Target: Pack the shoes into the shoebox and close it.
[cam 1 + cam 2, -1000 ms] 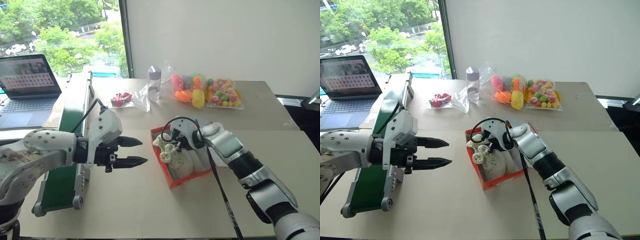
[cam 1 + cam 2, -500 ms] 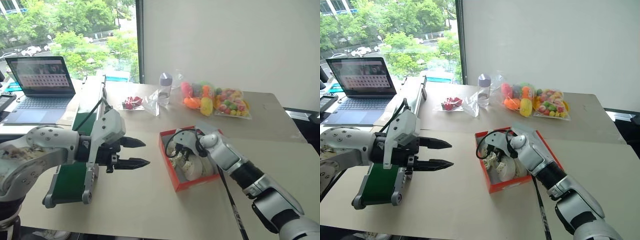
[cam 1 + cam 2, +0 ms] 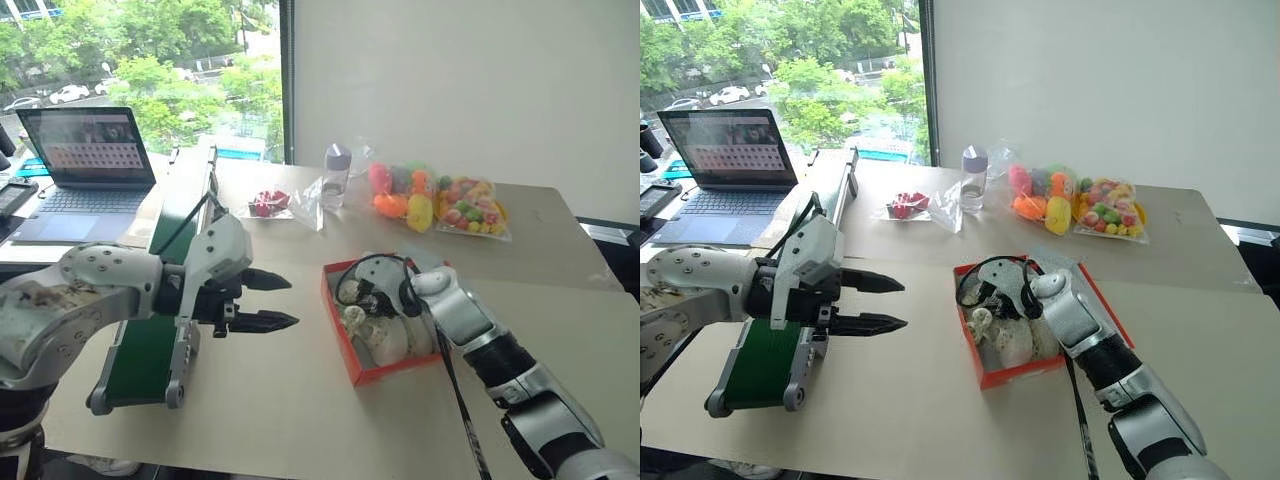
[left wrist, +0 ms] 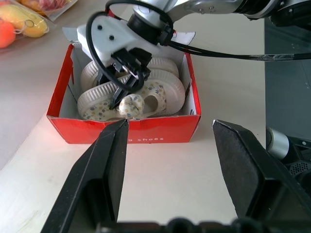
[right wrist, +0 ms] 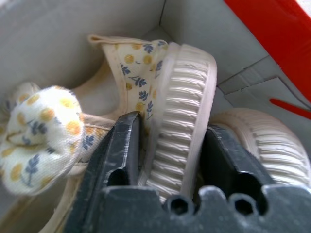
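Head cam: I see the red cardboard shoebox mid-table w/ both cream floral-print shoes inside, lid not yet on. Right gripper is down in the box, far nearer than the left gripper, which hangs open, empty, well to the box's left.

L wrist: shoes lie lengthwise along the box.

R wrist: fingers straddle one ribbed sole edge, looks loosening; can't tell if gripped.

White wall; window showing sunlit trees; beige table.
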